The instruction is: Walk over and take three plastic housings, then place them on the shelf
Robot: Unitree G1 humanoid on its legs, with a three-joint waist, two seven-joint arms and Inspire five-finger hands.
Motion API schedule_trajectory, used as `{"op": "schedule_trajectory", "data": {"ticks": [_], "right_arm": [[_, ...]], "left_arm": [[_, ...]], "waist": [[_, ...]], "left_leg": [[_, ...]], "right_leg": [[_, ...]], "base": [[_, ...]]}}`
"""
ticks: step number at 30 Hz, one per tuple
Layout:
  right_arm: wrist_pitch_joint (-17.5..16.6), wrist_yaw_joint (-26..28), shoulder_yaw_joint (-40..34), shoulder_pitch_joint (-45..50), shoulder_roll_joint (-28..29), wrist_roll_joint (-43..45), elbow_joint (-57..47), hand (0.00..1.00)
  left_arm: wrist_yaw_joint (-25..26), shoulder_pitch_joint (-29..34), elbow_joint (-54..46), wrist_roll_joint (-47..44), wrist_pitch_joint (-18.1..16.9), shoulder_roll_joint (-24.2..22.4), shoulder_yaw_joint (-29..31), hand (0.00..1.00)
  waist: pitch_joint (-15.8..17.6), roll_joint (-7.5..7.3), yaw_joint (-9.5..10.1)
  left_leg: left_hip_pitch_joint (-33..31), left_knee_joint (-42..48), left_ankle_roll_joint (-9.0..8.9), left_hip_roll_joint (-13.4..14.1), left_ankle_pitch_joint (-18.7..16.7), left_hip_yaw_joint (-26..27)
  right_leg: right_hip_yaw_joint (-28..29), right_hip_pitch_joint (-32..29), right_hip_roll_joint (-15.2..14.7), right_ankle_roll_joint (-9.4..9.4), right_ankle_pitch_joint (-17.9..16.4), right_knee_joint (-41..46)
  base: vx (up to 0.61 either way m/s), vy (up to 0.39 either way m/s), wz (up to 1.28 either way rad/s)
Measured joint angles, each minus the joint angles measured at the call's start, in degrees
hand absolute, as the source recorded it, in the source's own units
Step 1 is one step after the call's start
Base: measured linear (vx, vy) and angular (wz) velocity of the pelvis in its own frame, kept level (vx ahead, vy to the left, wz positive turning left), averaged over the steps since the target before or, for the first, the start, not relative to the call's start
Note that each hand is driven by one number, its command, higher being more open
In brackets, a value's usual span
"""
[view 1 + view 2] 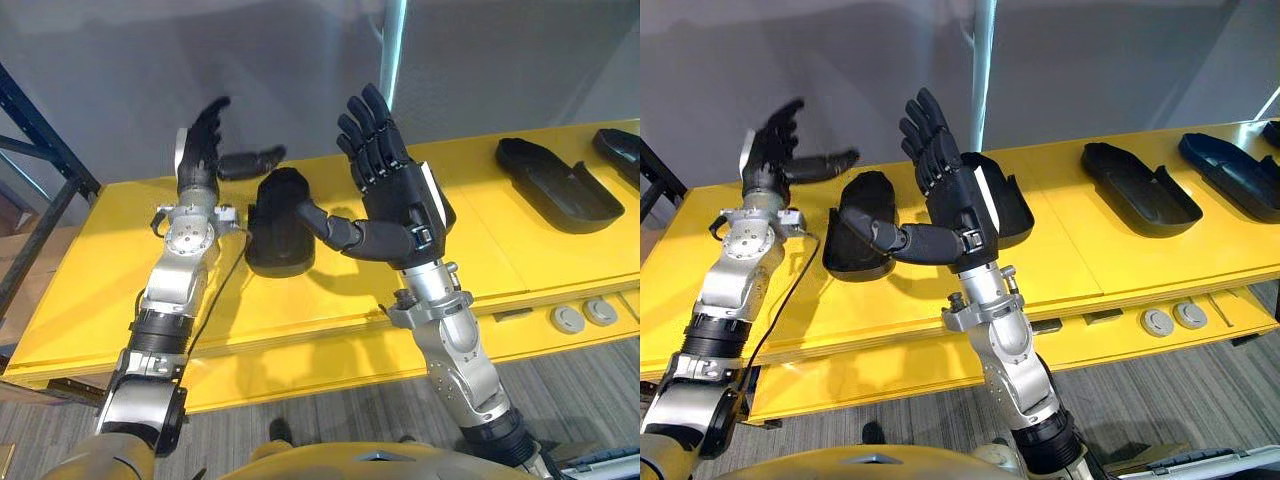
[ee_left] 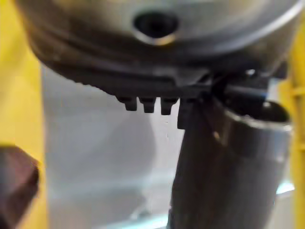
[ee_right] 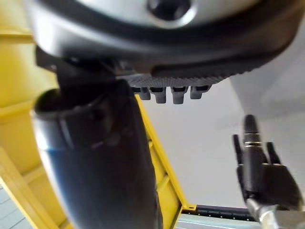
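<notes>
The nearest plastic housing (image 1: 278, 225) lies on the yellow table (image 1: 100, 300), flanked by the raised left hand (image 1: 203, 140) and right hand (image 1: 398, 195), both spread wide and empty. It would best be taken by lowering both palms onto its long sides and pressing evenly before lifting. The further housings (image 1: 555, 185) to the right are laid hollow side up, and nothing is seen in them.
</notes>
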Motion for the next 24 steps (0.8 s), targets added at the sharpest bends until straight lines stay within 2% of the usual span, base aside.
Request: {"op": "schedule_trajectory", "data": {"ticks": [5,8,11,15,16,24], "right_arm": [[0.94,0.02,-1.79,1.77,0.18,-0.46,0.01,1.0],[2.8,-0.1,-3.9,4.97,0.13,-0.82,1.58,1.0],[4.07,-0.54,-8.09,7.56,-0.28,-2.14,3.38,1.0],[5.03,-1.22,-14.25,10.42,-0.34,-3.37,4.19,1.0],[4.66,-3.98,-24.13,10.73,-0.08,-3.28,6.76,1.0],[4.58,-3.4,-24.0,10.73,-0.08,-3.26,6.76,1.0]], "left_arm": [[2.68,6.29,-10.69,-2.39,-6.67,-3.84,0.74,1.0],[4.37,17.34,-17.83,-2.97,-11.22,-7.35,3.88,1.0],[4.79,26.62,-20.83,-1.07,-13.52,-10.21,8.03,1.0],[4.28,34.52,-20.96,-0.27,-15.63,-11.98,13.61,1.0],[-4.88,40.12,-24.39,4.07,-21.12,-14.01,18.73,1.0],[-5.14,40.61,-24.38,2.77,-21.12,-14.8,17.88,1.0]], "waist": [[-0.1,0.21,-0.22],[-0.09,0.13,-0.12],[-0.05,-0.05,0.24],[-0.16,-0.61,1.75],[-0.23,-2.93,2.91],[0.14,-3.01,2.9]], "left_leg": [[0.63,-0.01,-0.14,0.13,-0.08,-0.32],[0.48,-0.02,-0.41,0.07,-0.24,-0.87],[-0.36,-0.02,-0.54,-0.01,0.03,-2.1],[-0.49,-0.02,-0.63,-0.08,-0.01,-2.84],[-1.28,-0.01,-0.72,-0.27,-0.03,-3.43],[-1.33,0.0,-0.71,-0.27,-0.03,-3.46]], "right_leg": [[-0.41,0.74,0.13,-0.2,-0.7,-0.06],[-0.74,0.91,0.15,-0.27,-0.81,-0.33],[-1.9,1.34,0.29,-0.17,-0.72,-1.19],[-2.42,1.68,0.39,-0.21,-0.82,-1.91],[-3.11,1.6,0.34,-0.18,-0.78,-2.15],[-3.07,1.53,0.35,-0.17,-0.79,-2.13]], "base": [[0.0,-0.002,0.01],[0.0,-0.004,0.05],[0.01,-0.008,0.2],[0.0,-0.006,0.1],[0.0,0.0,0.0],[0.0,0.0,0.0]]}}
